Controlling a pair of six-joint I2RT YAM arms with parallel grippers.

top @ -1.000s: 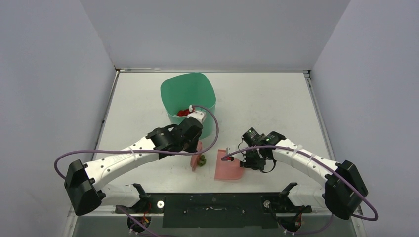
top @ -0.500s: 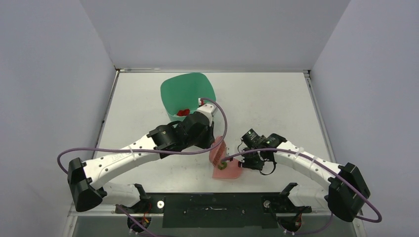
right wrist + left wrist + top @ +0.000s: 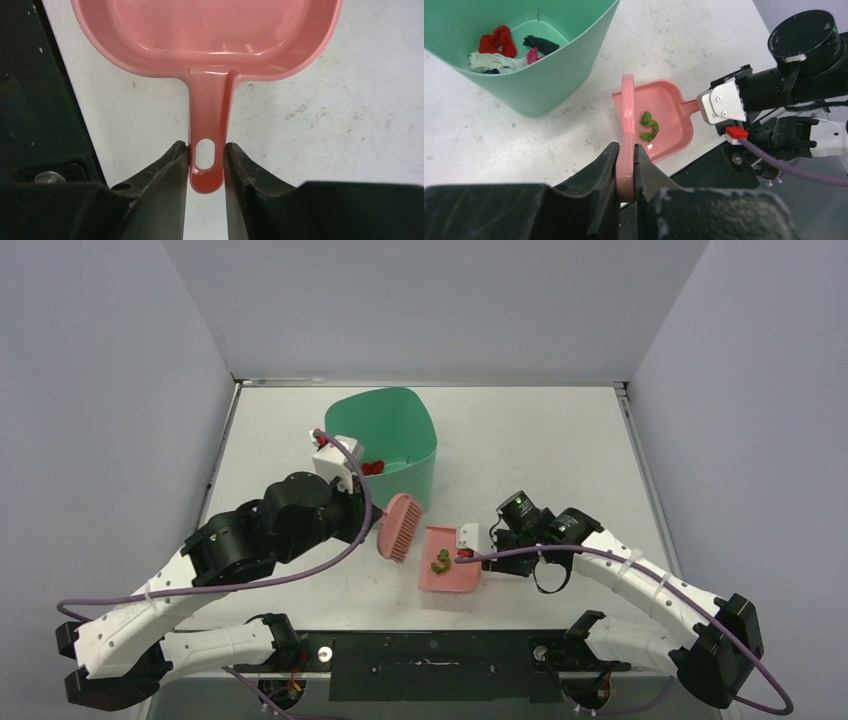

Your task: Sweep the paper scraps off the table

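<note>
- Left gripper: jaws clamped tight on the handle of a pink plastic brush. The wrist view shows the handle pinched between both fingers, with the brush seen edge-on.
- The brush head is tilted and sits between the teal-green plastic bin and the pink plastic dustpan. It is just beside the pan's open mouth. Can't tell whether the bristles touch the table or the pan rim.
- Right gripper: closed on the dustpan's narrow handle, one finger on each side of the hanging-hole end. Firm grip, no visible gap.
- The dustpan is low over the white table near the front edge. Its mouth faces the left arm and its handle points back at the right arm. Can't tell whether it lies fully flat.
- One olive-green paper scrap lies inside the pan, around the middle of its floor and apart from the brush.
- Other paper scraps are at the bottom of the bin: red, black, whitish, a bit of magenta and something dark blue, bunched together.
- The bin stands upright on the table behind the brush, only a small gap from the dustpan.
</note>
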